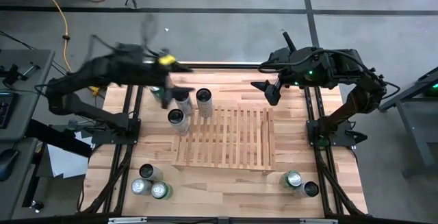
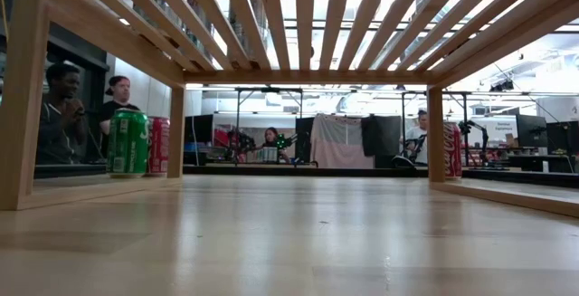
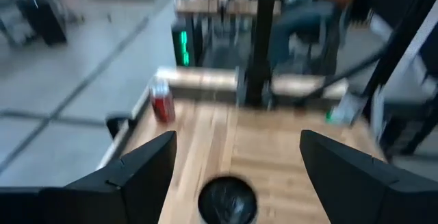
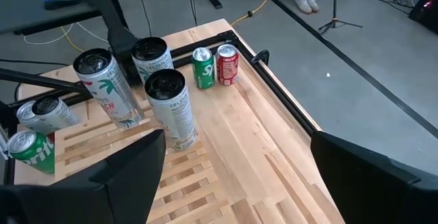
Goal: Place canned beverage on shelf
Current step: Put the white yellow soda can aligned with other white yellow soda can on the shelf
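The slatted light-wood shelf (image 1: 233, 142) stands in the middle of the table. Three tall silver cans (image 1: 204, 101) (image 1: 183, 103) (image 1: 178, 120) stand upright at its far left corner; in the right wrist view two of them (image 4: 108, 85) (image 4: 170, 107) rest on the slats. My left gripper (image 1: 166, 95) hovers open just left of them, blurred. In the left wrist view a dark can top (image 3: 228, 198) shows low between its spread fingers (image 3: 147, 162), apart from them. My right gripper (image 1: 269, 90) hangs open and empty above the shelf's far right corner.
A green can (image 4: 202, 67) and a red can (image 4: 227, 64) stand at the table's far left edge. Three cans (image 1: 147, 181) cluster at the near left and two (image 1: 301, 183) at the near right. A red can (image 3: 161, 101) stands at the far right. People sit beyond the table (image 2: 63, 106).
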Robot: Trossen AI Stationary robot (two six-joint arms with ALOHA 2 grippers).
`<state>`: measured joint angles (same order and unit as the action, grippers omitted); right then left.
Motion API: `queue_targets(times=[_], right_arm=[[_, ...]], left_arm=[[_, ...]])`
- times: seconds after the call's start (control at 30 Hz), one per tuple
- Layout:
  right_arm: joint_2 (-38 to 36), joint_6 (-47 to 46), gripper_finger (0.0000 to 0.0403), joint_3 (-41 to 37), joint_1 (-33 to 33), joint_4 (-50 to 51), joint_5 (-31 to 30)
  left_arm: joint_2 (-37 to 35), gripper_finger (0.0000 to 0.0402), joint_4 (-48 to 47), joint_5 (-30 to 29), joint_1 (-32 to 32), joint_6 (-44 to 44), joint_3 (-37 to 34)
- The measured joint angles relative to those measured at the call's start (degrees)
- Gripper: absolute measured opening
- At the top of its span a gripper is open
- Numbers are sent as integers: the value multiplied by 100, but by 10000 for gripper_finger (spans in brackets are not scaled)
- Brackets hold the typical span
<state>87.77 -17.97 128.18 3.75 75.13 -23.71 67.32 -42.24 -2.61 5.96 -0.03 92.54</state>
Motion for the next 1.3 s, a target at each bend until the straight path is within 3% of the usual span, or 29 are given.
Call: queue_targets(times=[0.17,0.4,0.67,0.8,0.9,1.13,1.3], right_arm=[[0,3,350,0,0,0,-154],[0,1,350,0,0,1,-174],[0,3,350,0,0,2,-174],[0,39,350,0,0,2,-172],[0,47,350,0,0,2,-172],[0,47,350,0,0,131,-193],[0,4,350,0,0,323,-594]], left_arm=[[-622,301,25,-10,-4,-217,446],[-1284,301,-249,-590,-7,-744,474],[-1403,301,-2512,-552,-286,-2808,467],[-1326,301,-3142,-76,-855,-3838,465],[-1279,301,-3074,-94,-1434,-4390,465],[-923,300,-3232,-977,-2990,-5485,465],[-428,300,-3942,-1591,-4173,-6660,459]])
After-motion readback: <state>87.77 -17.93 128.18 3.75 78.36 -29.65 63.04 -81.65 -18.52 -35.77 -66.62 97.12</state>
